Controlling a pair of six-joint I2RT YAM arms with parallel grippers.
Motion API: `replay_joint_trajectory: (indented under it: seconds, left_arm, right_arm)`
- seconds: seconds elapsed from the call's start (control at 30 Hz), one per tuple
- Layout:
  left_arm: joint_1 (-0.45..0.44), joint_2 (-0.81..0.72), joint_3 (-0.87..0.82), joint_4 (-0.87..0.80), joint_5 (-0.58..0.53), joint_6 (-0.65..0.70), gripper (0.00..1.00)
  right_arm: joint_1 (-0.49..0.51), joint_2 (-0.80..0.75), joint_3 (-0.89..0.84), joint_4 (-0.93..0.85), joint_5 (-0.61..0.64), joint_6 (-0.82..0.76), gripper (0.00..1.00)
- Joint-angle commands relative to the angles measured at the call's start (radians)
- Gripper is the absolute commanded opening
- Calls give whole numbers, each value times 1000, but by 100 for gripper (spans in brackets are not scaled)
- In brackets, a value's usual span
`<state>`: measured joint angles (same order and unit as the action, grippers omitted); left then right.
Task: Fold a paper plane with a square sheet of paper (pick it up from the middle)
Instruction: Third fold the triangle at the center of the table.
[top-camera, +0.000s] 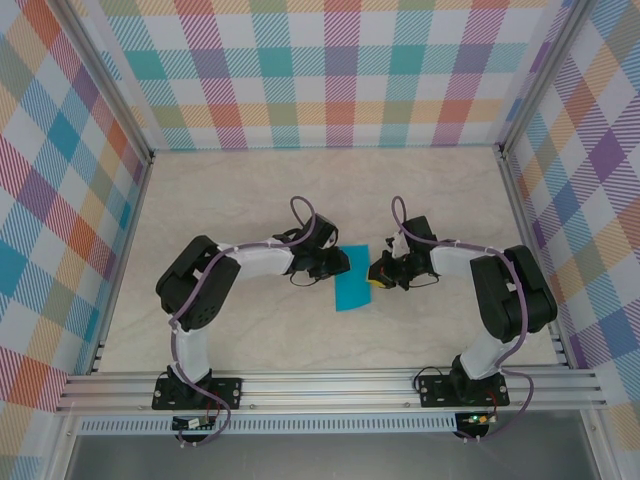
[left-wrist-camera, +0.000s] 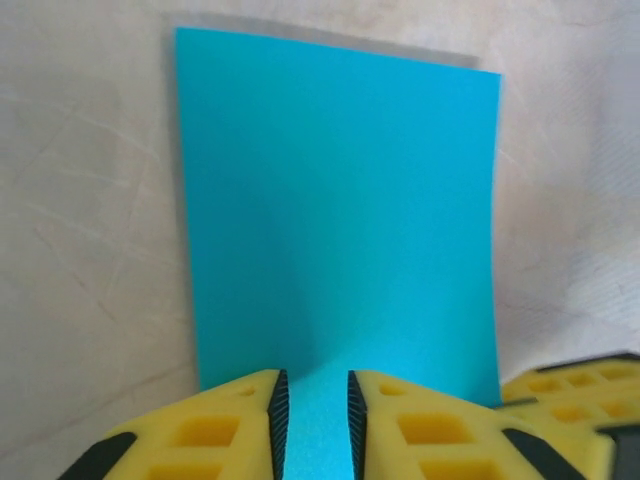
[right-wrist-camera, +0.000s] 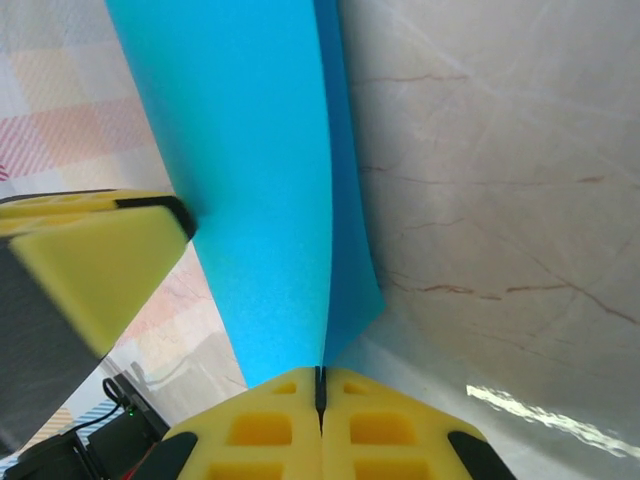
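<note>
1. Marble-patterned desk (top-camera: 250, 200): pale, veined surface walled in by plaid panels. It carries the one task item just short of centre, toward 6 o'clock in the top view.
2. Teal square sheet of paper (top-camera: 352, 290): reads from above as a narrow upright strip between the two arms. In the left wrist view the square sheet of paper (left-wrist-camera: 340, 220) lies broad and smooth with no visible crease. In the right wrist view the square sheet of paper (right-wrist-camera: 260, 200) rises in two layers that meet at one line.
3. Left claw (top-camera: 335, 266): at the strip's 9 to 10 o'clock edge. Seen close, the left claw (left-wrist-camera: 315, 400) has its jaws narrowly parted with blue between them. Released rather than clenched; pad contact cannot be told.
4. Right claw (top-camera: 378, 272): at the strip's 3 o'clock edge. Seen close, the right claw (right-wrist-camera: 321, 385) is clenched, and both layers run into its seam, so it is grasping the sheet.
5. Progress, as judged: first centre fold is under way and not pressed flat. Nose corners, wings and final dart shape all remain.
</note>
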<state>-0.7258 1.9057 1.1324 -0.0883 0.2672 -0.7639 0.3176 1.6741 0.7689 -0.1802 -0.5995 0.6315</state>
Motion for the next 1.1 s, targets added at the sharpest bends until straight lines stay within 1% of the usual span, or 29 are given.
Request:
replay_joint_trajectory:
  seconds: [0.0, 0.03, 0.1, 0.2, 0.33, 0.43, 0.47, 0.57, 0.7, 0.8, 0.93, 1.07]
  left_arm:
    - [-19, -114, -31, -33, -29, 74, 30]
    - [-26, -141, -44, -41, -37, 94, 34]
    - [-47, -188, -70, -55, -55, 133, 38]
    - [-115, -256, -112, -74, -114, 192, 47]
    - [-247, -303, -124, -148, -285, 257, 55]
    - [-349, -301, -109, -181, -458, 300, 60]
    - [-383, -284, -86, -234, -521, 313, 62]
    - [-460, -212, -11, -304, -657, 353, 62]
    - [-517, -116, 82, -354, -751, 407, 63]
    - [-534, -52, 144, -388, -785, 433, 64]
    - [-541, -2, 190, -415, -813, 454, 63]
    - [-541, 13, 200, -414, -815, 461, 58]
  right_arm:
    - [-5, -4, -13, 30, -41, 37, 3]
    - [-5, -5, -11, 30, -43, 43, 3]
    - [-5, -8, -8, 28, -50, 52, 4]
    - [-5, -7, 5, 18, -55, 56, 5]
    - [-6, -4, 18, -3, -54, 52, 5]
    - [-5, -1, 20, -6, -54, 52, 5]
    - [-5, 0, 20, -7, -55, 53, 6]
    - [-5, 4, 23, -10, -55, 52, 6]
    - [-5, 8, 26, -13, -56, 49, 7]
    - [-5, 8, 27, -15, -57, 48, 7]
    - [-5, 9, 32, -19, -56, 48, 8]
    - [-6, 8, 37, -23, -57, 45, 9]
